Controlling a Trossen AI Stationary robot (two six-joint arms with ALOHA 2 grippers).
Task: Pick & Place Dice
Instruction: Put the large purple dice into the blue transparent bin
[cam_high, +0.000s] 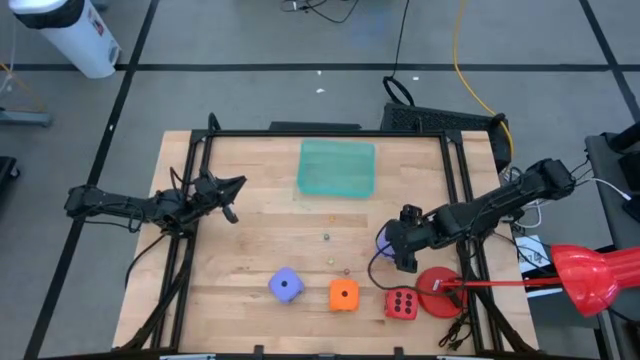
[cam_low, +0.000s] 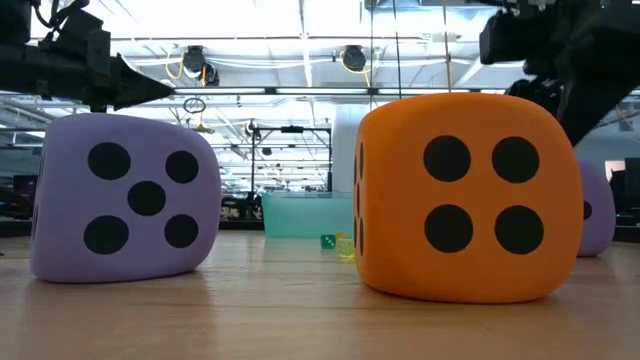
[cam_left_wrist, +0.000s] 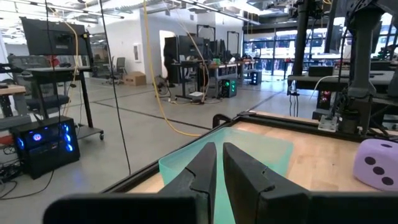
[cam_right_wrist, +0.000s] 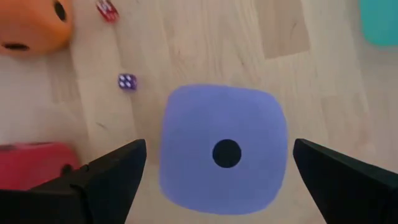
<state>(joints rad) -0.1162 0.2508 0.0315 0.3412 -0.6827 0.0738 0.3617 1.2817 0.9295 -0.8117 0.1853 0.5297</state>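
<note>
Several dice rest on the wooden table: a lavender die (cam_high: 286, 285), an orange die (cam_high: 343, 294) and a red die (cam_high: 402, 303) in a row near the front edge. A second lavender die (cam_right_wrist: 224, 149), one pip up, sits behind them, mostly hidden under my right gripper in the high view. My right gripper (cam_right_wrist: 219, 149) hangs open above this die, pointing steeply down, with one finger off to each side of it and clear of it. My left gripper (cam_high: 232, 190) waits shut and level at the table's left side, holding nothing.
A teal tray (cam_high: 337, 167) lies at the table's far middle. A flat red disc (cam_high: 437, 292) lies right of the red die. Tiny dice (cam_high: 326, 237) (cam_right_wrist: 127, 81) are scattered mid-table. Black frame rails (cam_high: 190, 250) border the table's sides.
</note>
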